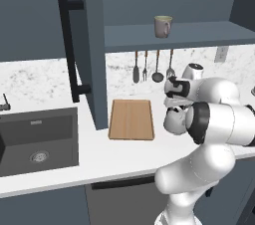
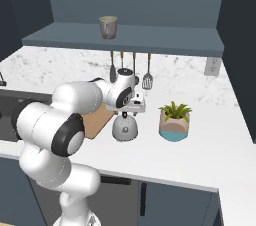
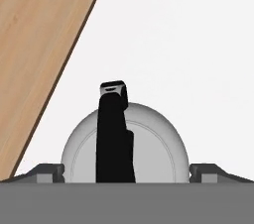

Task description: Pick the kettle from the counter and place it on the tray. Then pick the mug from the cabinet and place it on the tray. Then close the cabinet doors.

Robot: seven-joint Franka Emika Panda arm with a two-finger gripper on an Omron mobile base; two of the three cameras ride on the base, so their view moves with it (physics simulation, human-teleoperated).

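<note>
- The gripper (image 3: 127,171) hangs directly above the kettle (image 3: 126,143), jaws spread wide, holding nothing.
- The kettle stands on the counter (image 2: 210,140), just beside the tray (image 1: 131,118) and near the plant pot (image 2: 174,126).
- The fingertips (image 3: 47,172) straddle the black handle, above the rounded body. Closing there may let the smooth shell slip or tip.
- Risk: an off-centre descent may push the kettle against the tray edge.

White arm's hand (image 2: 131,111) open directly above silver kettle (image 2: 124,128) on marble desk (image 2: 210,140), tray (image 2: 98,118) beside kettle, teal plant pot (image 2: 174,126) near, mug (image 2: 108,27) on cabinet shelf (image 2: 165,38)
</note>
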